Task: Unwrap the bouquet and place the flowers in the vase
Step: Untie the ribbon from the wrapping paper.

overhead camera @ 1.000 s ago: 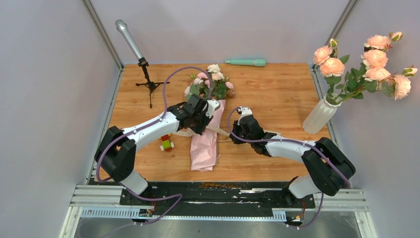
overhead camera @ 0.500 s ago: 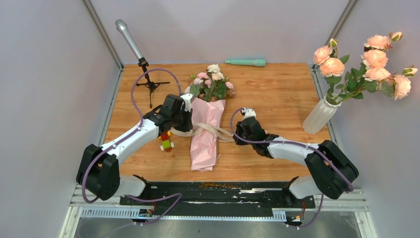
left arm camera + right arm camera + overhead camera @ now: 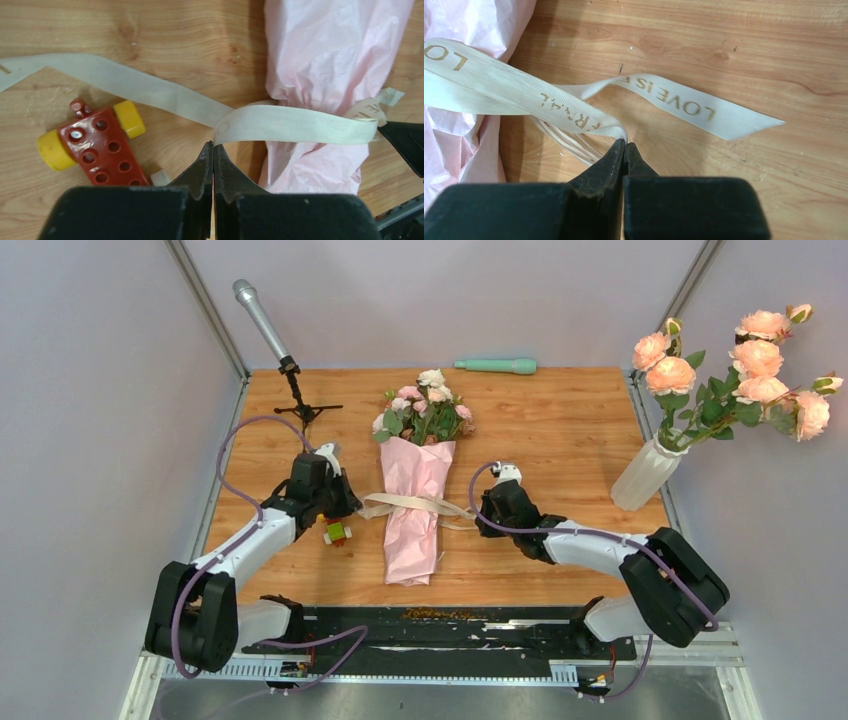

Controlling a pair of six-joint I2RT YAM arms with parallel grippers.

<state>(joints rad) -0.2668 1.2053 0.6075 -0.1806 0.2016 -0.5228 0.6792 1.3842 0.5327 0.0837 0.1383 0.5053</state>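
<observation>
Left end effector (image 3: 213, 150): pinched ribbon (image 3: 295, 125) end
Right end effector (image 3: 625, 148): pinched other ribbon end
Bouquet (image 3: 418, 490): lay wrapped on worktop (image 3: 560, 440)

Pink bouquet wrap (image 3: 413, 510), cream ribbon (image 3: 499, 82) (gold lettering), red-yellow toy (image 3: 95, 145).

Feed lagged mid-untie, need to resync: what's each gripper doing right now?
Left gripper: closed, fingers pinching the cream ribbon.
Right gripper: closed, also pinching the cream ribbon.
</observation>
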